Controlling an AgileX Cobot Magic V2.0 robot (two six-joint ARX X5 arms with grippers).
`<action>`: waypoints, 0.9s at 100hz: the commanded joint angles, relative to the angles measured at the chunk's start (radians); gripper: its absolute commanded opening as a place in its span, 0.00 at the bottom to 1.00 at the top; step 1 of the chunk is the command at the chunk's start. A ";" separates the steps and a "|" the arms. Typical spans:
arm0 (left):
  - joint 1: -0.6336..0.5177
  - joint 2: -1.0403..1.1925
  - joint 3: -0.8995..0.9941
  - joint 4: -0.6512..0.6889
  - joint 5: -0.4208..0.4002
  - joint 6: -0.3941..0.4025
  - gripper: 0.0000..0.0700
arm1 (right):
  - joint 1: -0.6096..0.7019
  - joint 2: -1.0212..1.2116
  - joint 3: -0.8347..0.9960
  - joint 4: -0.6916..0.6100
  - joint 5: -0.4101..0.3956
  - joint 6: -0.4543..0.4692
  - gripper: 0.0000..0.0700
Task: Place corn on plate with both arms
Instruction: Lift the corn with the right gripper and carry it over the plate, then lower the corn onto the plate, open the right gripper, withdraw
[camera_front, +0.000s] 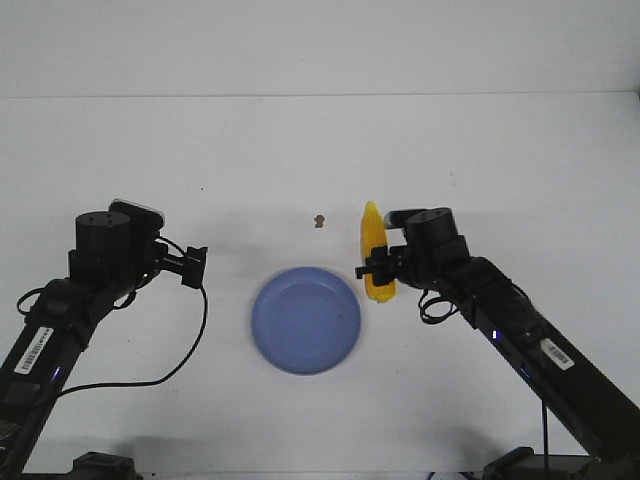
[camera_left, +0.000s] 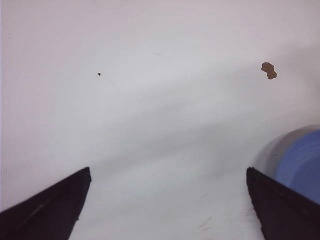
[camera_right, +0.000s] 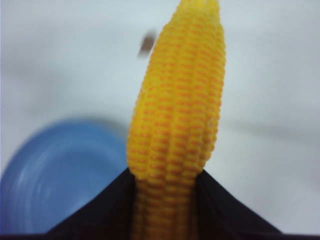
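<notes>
The plate is blurred and cut off at 7 o'clock; the corn tip leaves frame at 12.

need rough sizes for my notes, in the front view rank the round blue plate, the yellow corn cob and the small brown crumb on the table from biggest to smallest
1. Round periwinkle-blue plate, clearly largest.
2. Yellow-orange tapered corn cob, shorter than the plate's width.
3. Small brown crumb, by far the smallest.
</notes>
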 joint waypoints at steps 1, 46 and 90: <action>-0.001 0.008 0.015 0.005 0.002 -0.009 0.91 | 0.058 0.015 0.012 -0.001 0.032 -0.014 0.21; -0.001 0.008 0.015 0.005 0.002 -0.013 0.91 | 0.315 0.056 0.012 0.022 0.127 0.030 0.21; -0.001 0.008 0.015 0.005 0.002 -0.014 0.91 | 0.334 0.159 0.012 0.009 0.134 0.033 0.49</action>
